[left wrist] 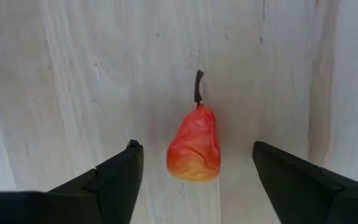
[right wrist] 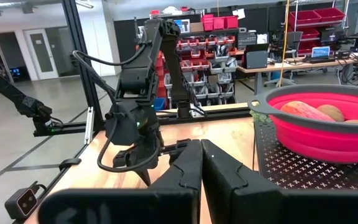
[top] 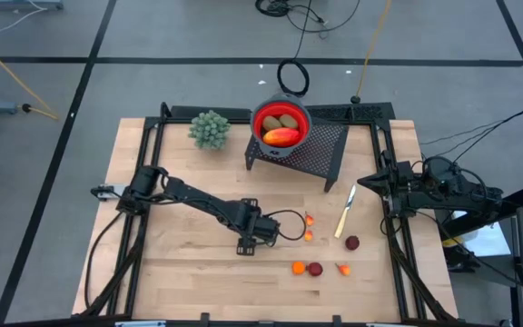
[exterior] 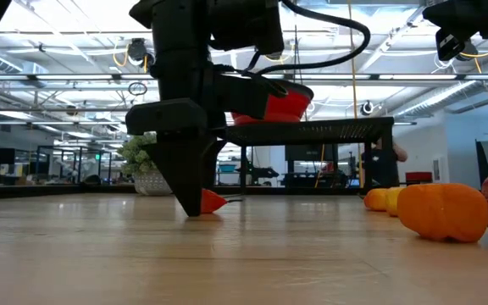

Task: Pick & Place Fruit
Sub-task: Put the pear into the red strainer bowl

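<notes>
Evidently lining up a grasp, the left gripper (left wrist: 194, 177) hovers with its jaws spread around a small orange-red pear (left wrist: 194, 144), not yet clenched.

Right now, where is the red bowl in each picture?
High view: the red bowl is near the top middle, on the black mesh rack.
Low view: it is in the middle, in the upper half, on the rack.
Left wrist view: it is not in this picture.
Right wrist view: it is on the right side, on the rack.
Shared landmark: the black mesh rack under the bowl.
</notes>
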